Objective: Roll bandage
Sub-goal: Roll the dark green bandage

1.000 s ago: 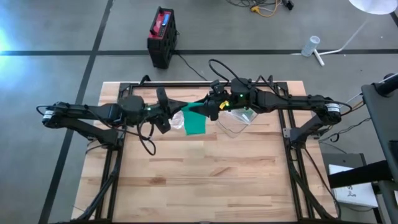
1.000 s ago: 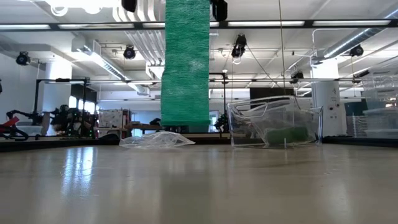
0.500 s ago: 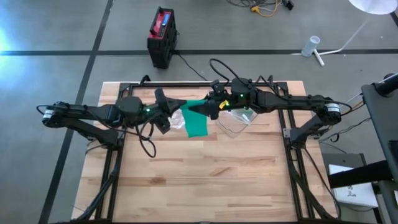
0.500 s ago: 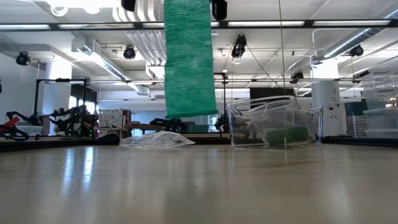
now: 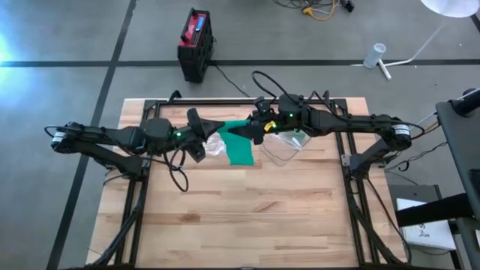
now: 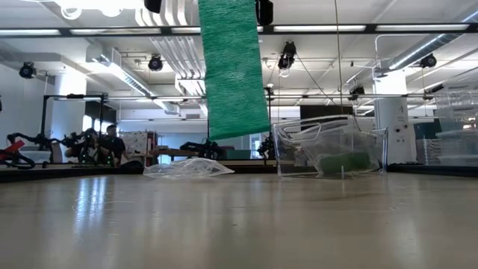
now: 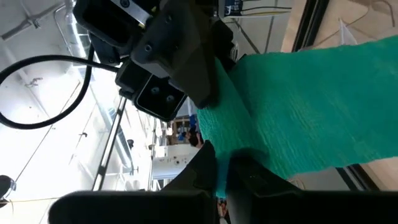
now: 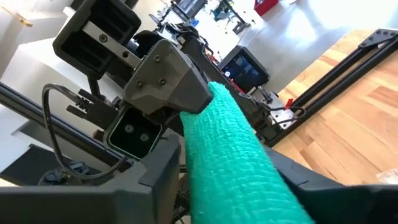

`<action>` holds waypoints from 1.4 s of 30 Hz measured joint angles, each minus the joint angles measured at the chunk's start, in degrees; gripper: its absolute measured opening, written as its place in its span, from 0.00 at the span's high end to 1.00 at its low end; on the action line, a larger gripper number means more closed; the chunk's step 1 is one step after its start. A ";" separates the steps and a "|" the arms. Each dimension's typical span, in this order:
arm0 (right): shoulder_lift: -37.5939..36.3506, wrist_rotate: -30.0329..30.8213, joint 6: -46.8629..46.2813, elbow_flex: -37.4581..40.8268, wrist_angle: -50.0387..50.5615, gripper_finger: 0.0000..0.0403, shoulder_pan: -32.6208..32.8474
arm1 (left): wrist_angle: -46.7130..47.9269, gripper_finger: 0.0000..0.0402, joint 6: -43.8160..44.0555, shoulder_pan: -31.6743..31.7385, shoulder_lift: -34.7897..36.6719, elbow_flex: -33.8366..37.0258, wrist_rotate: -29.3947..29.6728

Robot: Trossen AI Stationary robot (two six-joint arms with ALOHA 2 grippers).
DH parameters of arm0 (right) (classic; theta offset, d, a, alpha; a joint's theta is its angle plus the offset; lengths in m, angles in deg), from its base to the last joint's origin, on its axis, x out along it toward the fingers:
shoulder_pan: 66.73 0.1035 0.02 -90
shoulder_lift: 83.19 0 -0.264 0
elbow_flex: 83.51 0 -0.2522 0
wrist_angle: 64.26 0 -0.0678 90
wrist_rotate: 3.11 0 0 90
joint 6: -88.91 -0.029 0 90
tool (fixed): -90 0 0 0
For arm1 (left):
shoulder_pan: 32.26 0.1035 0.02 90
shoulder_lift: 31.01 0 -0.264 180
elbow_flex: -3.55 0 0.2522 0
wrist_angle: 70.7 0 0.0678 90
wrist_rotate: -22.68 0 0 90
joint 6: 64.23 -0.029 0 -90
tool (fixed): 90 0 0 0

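A green bandage hangs as a wide strip high above the table's far middle, its lower end clear of the tabletop and slightly skewed. My left gripper and my right gripper face each other closely, the left shut on the bandage's upper end, the right still closing around it. In the left wrist view the bandage runs from my own fingers to the right gripper. In the right wrist view the bandage runs to the left gripper. My left gripper pinches the upper end's edge between its two fingers, coming level from the table's left. The bandage is lifted clear and hangs below the fingers. My right gripper is closing on the same upper end from the table's right side. The bandage itself hides the place of contact. The strip hangs below, clear of the table.
A clear plastic container holding a green roll stands just right of the bandage, also in the high view. Crumpled clear wrapping lies left of it. The wooden tabletop stretches toward the near edge.
The bandage's lower end has risen higher above the table and swung a little sideways, so the strip now hangs slightly skewed. My left gripper stays shut on its upper end, and my right gripper is closing on it.
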 joint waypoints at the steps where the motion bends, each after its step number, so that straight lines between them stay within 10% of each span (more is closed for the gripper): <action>1: 0.00 -0.01 0.25 0.00 0.00 0.63 0.00 | -0.04 0.98 0.08 -0.15 0.01 0.00 0.02; 13: 0.00 0.14 8.21 -0.02 -0.33 0.95 0.00 | 0.07 0.95 11.65 -0.26 0.50 0.00 1.35; 21: 0.00 1.56 15.58 -0.02 -0.07 0.94 0.06 | 7.30 0.66 36.97 0.38 4.69 0.00 11.36; 32: -0.19 2.03 34.78 -0.02 -0.44 0.96 0.17 | 14.80 0.20 72.09 3.55 7.77 0.00 -11.63; 42: -0.54 4.50 47.36 -2.36 -0.38 0.96 0.52 | 6.61 0.12 77.88 4.08 6.27 0.00 -15.58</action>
